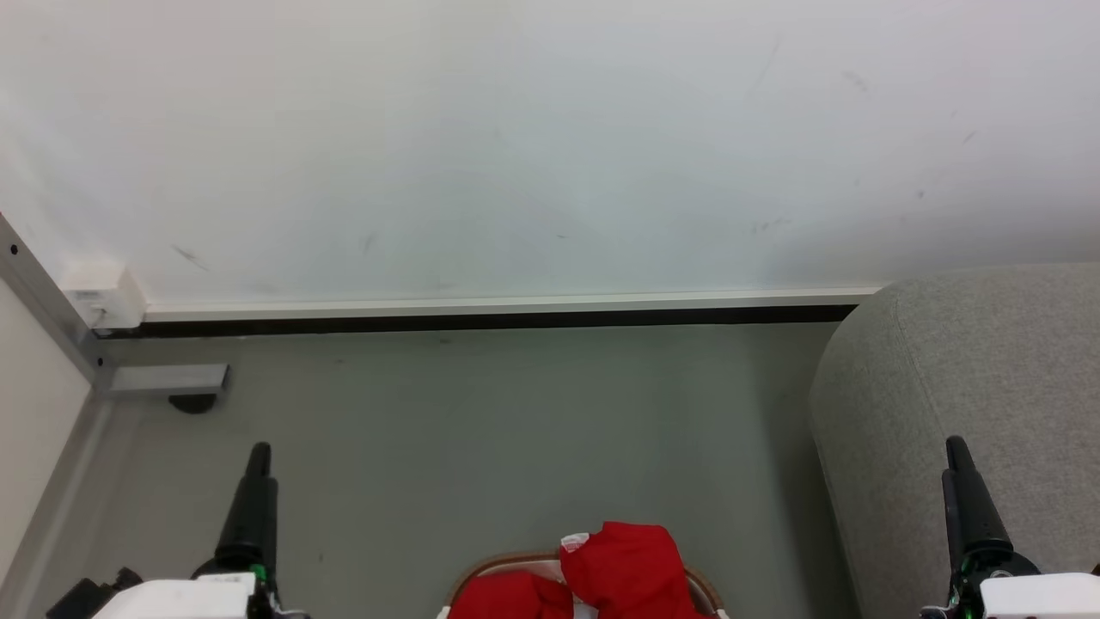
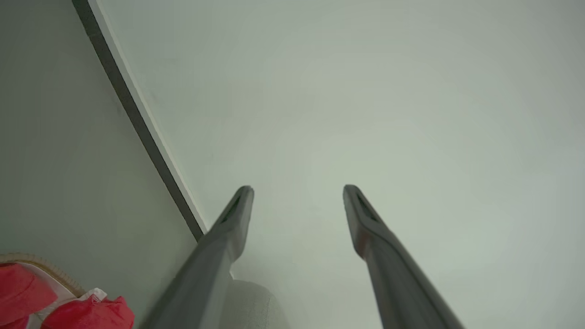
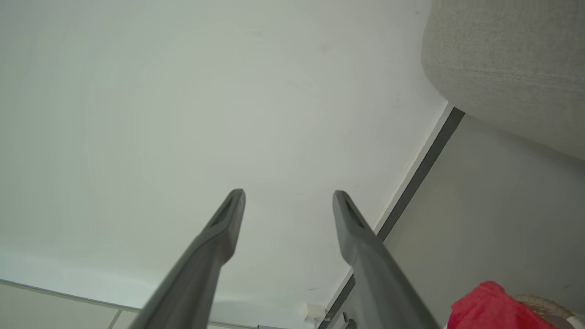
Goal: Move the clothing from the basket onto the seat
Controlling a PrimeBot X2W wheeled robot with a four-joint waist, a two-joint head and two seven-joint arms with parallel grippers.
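The left end effector (image 2: 297,194) stands wide, its two dark fingers spread apart with nothing between them, aimed at the pale wall (image 2: 388,91). The right end effector (image 3: 288,196) is just as wide and also carries nothing. In the head view they sit at the lower corners, fingers pointing up, the left over the grey floor (image 1: 516,413) and the right in front of the seat (image 1: 962,361).

The clothing (image 1: 623,572) lies heaped in the basket (image 1: 498,563) at the bottom middle of the head view, between the two arms and apart from both. One red bundle humps above the tan rim, with a bit of white fabric showing at its edge. The basket stands on the floor, near the light-grey seat to the robot's right. A dark baseboard (image 1: 498,320) runs along the foot of the wall.
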